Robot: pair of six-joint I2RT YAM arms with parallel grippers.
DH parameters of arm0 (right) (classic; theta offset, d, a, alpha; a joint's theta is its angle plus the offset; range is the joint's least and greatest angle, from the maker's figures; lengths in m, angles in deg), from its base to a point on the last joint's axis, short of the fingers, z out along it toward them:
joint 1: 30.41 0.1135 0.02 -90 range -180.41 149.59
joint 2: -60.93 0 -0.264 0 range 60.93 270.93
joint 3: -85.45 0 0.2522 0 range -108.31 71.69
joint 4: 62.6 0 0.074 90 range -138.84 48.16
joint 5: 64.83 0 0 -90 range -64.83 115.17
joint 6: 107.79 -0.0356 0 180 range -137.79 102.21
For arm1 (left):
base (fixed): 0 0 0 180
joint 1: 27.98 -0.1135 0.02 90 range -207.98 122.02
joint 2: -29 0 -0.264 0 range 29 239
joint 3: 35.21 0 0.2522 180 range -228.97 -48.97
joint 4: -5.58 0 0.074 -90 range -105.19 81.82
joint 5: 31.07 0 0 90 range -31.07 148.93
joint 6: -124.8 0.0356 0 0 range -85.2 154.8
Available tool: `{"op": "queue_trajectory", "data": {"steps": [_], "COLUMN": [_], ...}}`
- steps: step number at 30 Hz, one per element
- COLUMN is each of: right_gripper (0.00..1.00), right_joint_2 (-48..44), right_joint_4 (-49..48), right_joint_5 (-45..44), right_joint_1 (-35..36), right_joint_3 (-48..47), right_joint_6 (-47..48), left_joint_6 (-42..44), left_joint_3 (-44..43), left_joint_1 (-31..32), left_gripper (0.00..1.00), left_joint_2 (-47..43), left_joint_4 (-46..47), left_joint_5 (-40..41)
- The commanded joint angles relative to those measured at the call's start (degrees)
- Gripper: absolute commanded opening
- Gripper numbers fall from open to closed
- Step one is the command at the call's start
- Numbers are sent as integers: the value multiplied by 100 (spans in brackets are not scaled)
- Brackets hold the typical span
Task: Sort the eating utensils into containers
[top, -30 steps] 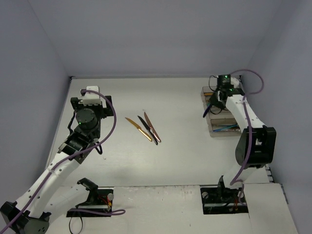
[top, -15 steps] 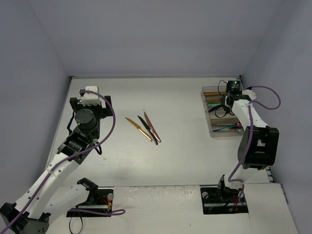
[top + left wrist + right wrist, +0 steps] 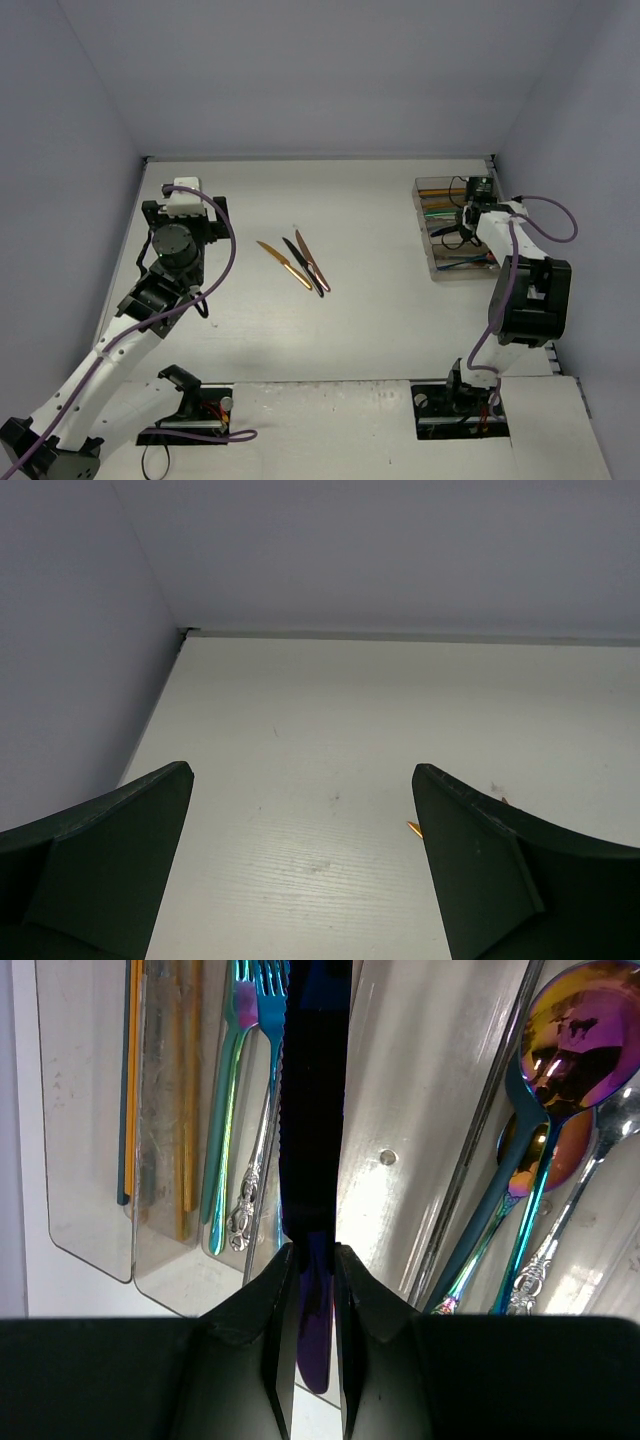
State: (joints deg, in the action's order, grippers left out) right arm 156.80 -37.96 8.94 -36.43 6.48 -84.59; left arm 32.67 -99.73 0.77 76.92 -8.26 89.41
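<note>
My right gripper [image 3: 315, 1260] is shut on a dark blue-purple knife [image 3: 315, 1100], whose blade points ahead over the containers [image 3: 420, 1080]. The tray below the knife is bare where it shows. Teal and silver forks [image 3: 240, 1110] lie in the tray to its left, and iridescent and silver spoons [image 3: 560, 1050] in the tray to its right. From above, the right gripper [image 3: 464, 214] hangs over the containers [image 3: 440, 277] at the far right. Three knives lie mid-table: gold [image 3: 284, 264], dark [image 3: 303, 266] and copper [image 3: 312, 260]. My left gripper [image 3: 302, 780] is open and empty, left of them.
Gold and dark thin sticks [image 3: 160, 1090] fill the leftmost tray. The purple walls stand close behind and to the right of the containers. A gold knife tip [image 3: 412, 828] peeks out by the left gripper's right finger. The arm bases sit at the near edge.
The right gripper has carried the dark knife rightward from the trays' left edge to above them, and turned. The left arm and the three table knives have not moved.
</note>
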Motion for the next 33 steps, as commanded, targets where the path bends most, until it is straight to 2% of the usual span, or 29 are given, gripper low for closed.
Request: {"op": "queue_trajectory", "data": {"steps": [1,7,12,19,23,25,28,33], "right_gripper": [7,19,23,32,44,52,56,58], "right_joint_2": [80,127,64,-136,-274,-245,-157,209], "right_joint_4": [-218,-216,-213,-218,-201,-159,9,331], "right_joint_5": [-147,20,133,259,252,402,773,1026], "right_joint_1": [-39,-39,-35,3,404,901,1628,2710], "right_joint_3": [-9,72,61,-59,-646,-1093,-1498,-1676], "right_joint_6": [-233,-229,-130,562,2419,3214,4412,5624], "left_joint_6": [2,-14,-28,-51,-42,-50,-50,-51], "left_joint_3": [-197,-188,-193,-197,-197,-205,-214,-221], "left_joint_1": [-36,-36,-36,-28,-36,-36,-36,-36], "left_gripper": [90,90,90,90,90,90,90,90], "left_joint_2": [-48,-46,-46,-38,-12,14,59,134], "left_joint_4": [333,324,328,316,316,315,306,287], "left_joint_5": [35,5,-11,-42,-42,-59,-60,-71]}}
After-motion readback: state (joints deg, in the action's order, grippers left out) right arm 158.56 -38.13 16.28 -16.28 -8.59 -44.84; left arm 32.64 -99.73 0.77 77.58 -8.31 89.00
